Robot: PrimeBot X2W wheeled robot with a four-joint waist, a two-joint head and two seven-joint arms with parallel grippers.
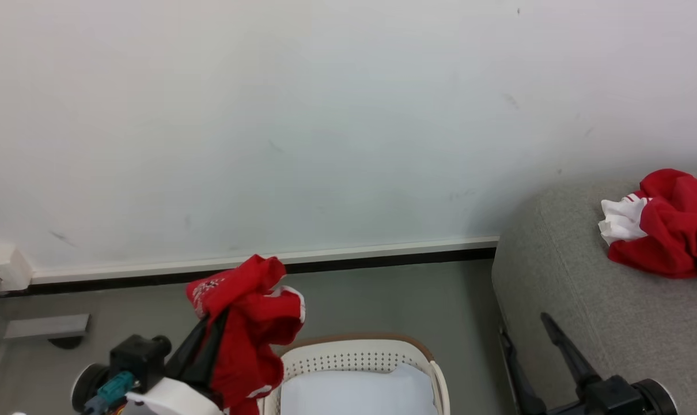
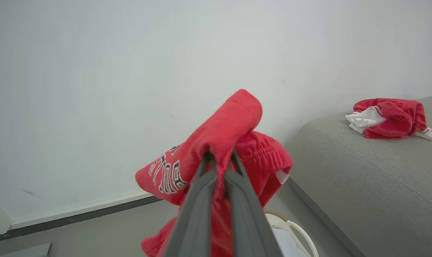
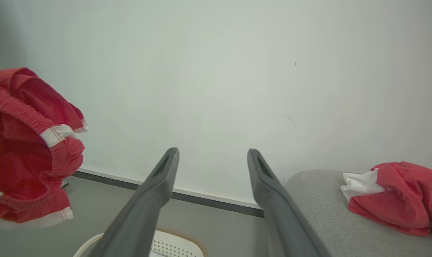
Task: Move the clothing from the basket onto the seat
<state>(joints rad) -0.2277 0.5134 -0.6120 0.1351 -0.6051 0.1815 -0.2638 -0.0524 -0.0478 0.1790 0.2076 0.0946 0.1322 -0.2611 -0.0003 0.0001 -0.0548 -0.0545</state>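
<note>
So one red jersey is already on the grey sofa, left gripper is clamped on the red Bulls shorts lifted out of the laundry basket, right gripper is wide open and empty.

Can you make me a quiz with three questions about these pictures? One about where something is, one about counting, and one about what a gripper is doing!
1. Where is the crumpled red garment that nothing is holding?
A) on the floor
B) on the grey sofa
C) hanging on the wall

2. How many red garments can you see?
A) one
B) two
C) four

3. What is the left gripper doing?
A) it is shut on a red garment
B) it is open with nothing in it
C) it is resting on the sofa

Answers:
1 B, it lies bunched up on the sofa's top, with some white cloth showing.
2 B, one lies on the sofa and one hangs from the left gripper.
3 A, its two dark fingers pinch the lettered red garment between them.
</note>
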